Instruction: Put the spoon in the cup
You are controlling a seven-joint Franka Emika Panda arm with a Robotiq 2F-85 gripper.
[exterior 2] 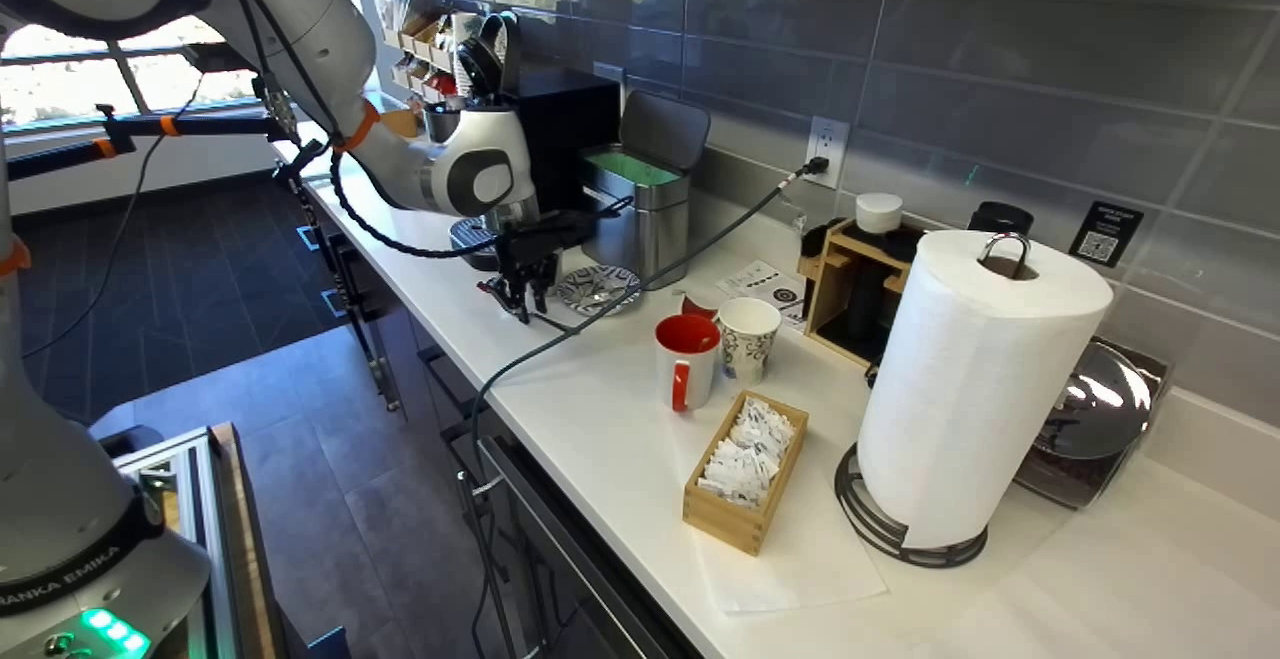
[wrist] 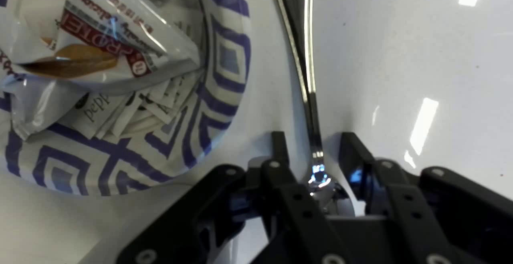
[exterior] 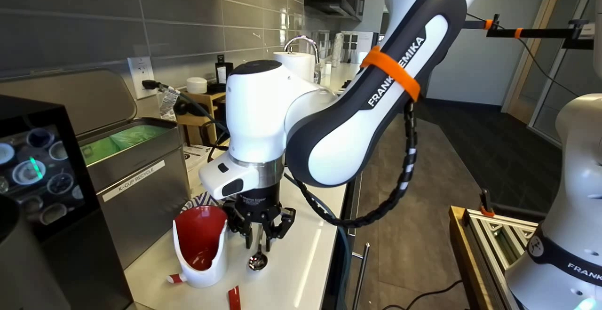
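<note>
The silver spoon lies on the counter, its handle pointing up the wrist view (wrist: 314, 123) and its bowl showing in an exterior view (exterior: 257, 262). My gripper (wrist: 315, 148) is open, with one finger on each side of the spoon's neck and gaps at both sides. The gripper is low over the counter in both exterior views (exterior: 258, 244) (exterior 2: 532, 309). A plain red cup with a pale inside does not show. A white vessel with a red inside and cut-away wall (exterior: 202, 244) stands near the gripper. A white mug with red inside and handle (exterior 2: 686, 364) stands farther away.
A patterned bowl of packets (wrist: 228, 63) sits beside the spoon. A steel recycling bin (exterior: 141, 202) and a black machine (exterior: 70, 234) stand along the wall. A red piece (exterior: 234, 297) lies near the vessel. A paper cup (exterior 2: 748, 334), wooden box (exterior 2: 735, 524) and cable (exterior 2: 700, 249) also show.
</note>
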